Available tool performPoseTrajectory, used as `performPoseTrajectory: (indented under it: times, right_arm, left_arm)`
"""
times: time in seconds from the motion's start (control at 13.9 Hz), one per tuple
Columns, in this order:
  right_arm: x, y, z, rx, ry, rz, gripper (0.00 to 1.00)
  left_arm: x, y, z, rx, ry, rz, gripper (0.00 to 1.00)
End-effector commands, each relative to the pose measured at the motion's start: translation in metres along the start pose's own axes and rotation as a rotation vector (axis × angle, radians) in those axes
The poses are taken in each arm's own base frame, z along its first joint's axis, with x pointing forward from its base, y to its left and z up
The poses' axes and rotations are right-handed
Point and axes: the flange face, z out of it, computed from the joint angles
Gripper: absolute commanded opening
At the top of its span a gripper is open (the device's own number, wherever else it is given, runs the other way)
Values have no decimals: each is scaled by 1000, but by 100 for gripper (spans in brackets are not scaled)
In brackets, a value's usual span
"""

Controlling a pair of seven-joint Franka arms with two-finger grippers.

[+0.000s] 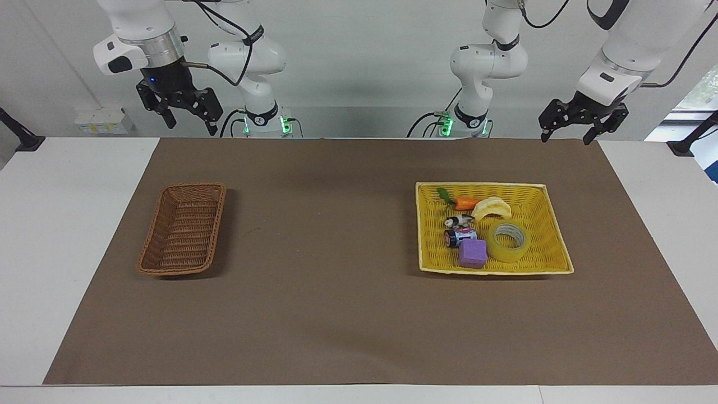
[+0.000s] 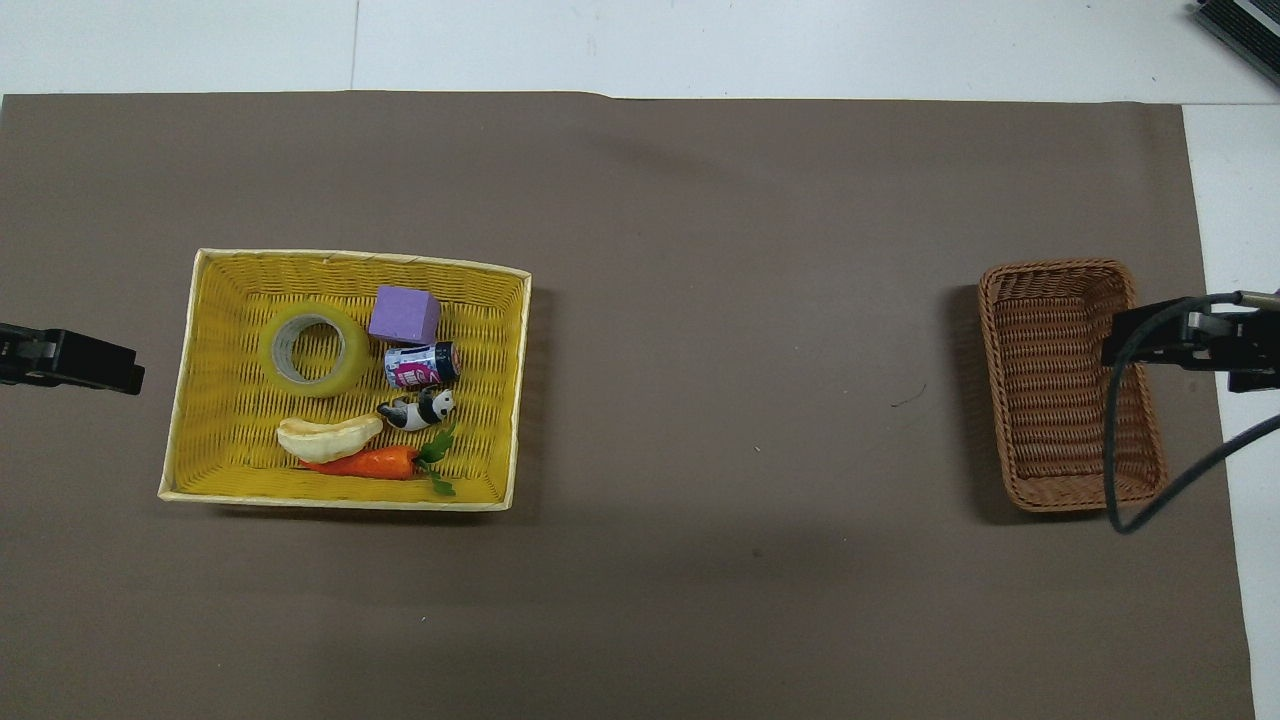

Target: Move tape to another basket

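The tape (image 1: 505, 251), a yellow translucent roll, lies flat in the yellow tray (image 1: 547, 224) beside the purple cube (image 1: 472, 253); it also shows in the overhead view (image 2: 345, 365). The brown wicker basket (image 1: 220, 224) stands empty at the right arm's end of the table, and shows in the overhead view (image 2: 1070, 385). My left gripper (image 1: 565, 138) hangs open and empty, high beside the outer end of the yellow tray. My right gripper (image 1: 192, 128) hangs open and empty, high over the table edge near the brown basket. Their tips show in the overhead view, left (image 2: 120, 368) and right (image 2: 1115, 347).
The yellow tray (image 2: 225, 400) also holds a small can (image 2: 420, 365), a panda figure (image 2: 420, 410), a banana (image 2: 328, 435) and a carrot (image 2: 365, 462). A brown mat (image 1: 325, 252) covers the table between tray and basket.
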Motion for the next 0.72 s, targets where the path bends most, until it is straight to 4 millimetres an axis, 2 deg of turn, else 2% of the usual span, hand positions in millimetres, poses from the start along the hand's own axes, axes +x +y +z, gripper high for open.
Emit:
performPoseTrajectory:
  times: [0.0, 0.65]
  right_arm:
    - [-3, 5, -1, 14, -2, -18, 100]
    - [-3, 5, -1, 14, -2, -18, 100]
  left_arm:
    - [-11, -9, 11, 4, 18, -11, 100]
    - [-7, -5, 9, -43, 53, -31, 100]
